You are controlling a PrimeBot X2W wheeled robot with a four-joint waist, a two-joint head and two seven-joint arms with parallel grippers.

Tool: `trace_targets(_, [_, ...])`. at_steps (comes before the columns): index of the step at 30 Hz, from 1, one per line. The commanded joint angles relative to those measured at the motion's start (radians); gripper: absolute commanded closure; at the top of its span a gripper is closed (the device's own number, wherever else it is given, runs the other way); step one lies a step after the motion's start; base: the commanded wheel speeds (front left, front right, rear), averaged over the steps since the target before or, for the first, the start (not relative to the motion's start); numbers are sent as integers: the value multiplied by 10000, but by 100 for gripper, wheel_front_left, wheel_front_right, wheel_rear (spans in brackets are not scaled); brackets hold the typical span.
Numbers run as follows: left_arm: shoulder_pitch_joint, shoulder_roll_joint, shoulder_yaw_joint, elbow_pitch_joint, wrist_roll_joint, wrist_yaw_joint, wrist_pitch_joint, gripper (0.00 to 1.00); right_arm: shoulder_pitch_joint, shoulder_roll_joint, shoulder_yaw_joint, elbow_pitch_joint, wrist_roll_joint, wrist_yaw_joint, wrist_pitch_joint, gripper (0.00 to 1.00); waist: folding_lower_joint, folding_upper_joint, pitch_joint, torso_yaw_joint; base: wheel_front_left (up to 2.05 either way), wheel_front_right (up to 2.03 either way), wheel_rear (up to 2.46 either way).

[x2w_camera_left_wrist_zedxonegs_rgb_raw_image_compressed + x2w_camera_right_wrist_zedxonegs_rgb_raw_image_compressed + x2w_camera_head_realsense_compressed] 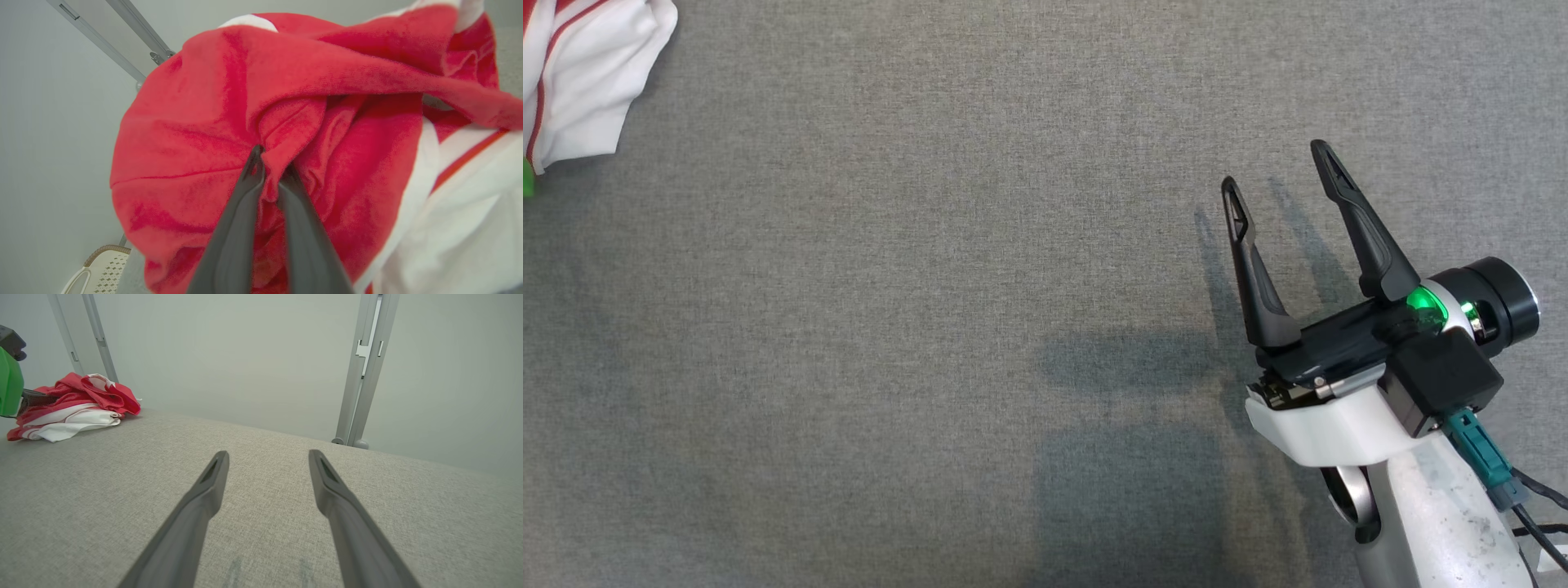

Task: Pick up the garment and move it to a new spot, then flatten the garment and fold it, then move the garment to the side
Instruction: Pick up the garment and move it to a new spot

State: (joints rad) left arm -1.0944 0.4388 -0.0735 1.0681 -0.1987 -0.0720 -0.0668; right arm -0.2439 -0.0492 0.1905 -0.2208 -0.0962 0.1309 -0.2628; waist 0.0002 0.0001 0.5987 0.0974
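The garment (580,77) is a crumpled red and white piece of clothing lying at the far left corner of the grey cloth table. In the left wrist view a fold of the garment's red cloth (229,122) is pinched between the two dark fingers of my left gripper (271,169), which is shut on it. From the right wrist view the garment (73,404) lies far off to the left, with a green part of the left arm (10,386) beside it. My right gripper (1278,167) hovers over bare table at the right, jaws wide open and nothing between them.
The grey fabric table (931,327) stretches wide between the garment and my right gripper. Metal frame posts (361,371) stand against the pale wall behind the table's far edge. A white perforated basket (102,267) shows below the table's edge in the left wrist view.
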Motion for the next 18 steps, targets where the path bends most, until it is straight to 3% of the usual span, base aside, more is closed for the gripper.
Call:
trace_targets(1, [-189,131,-70,48,36,-54,-116,100,-128,-23,1,24,86,-3,-32,0,-2,-1,-194,55,0,0,0])
trace_targets(10, [-632,269,-642,-112,345,-298,-693,100,141,-25,-144,246,468,-3,-32,0,-2,-1,-1448,99,0,0,0])
trace_targets(18, [-912,-279,-1505,-1025,461,-525,-1005,100,594,-23,-611,486,807,-3,-32,0,-2,-1,-2923,48,0,0,0])
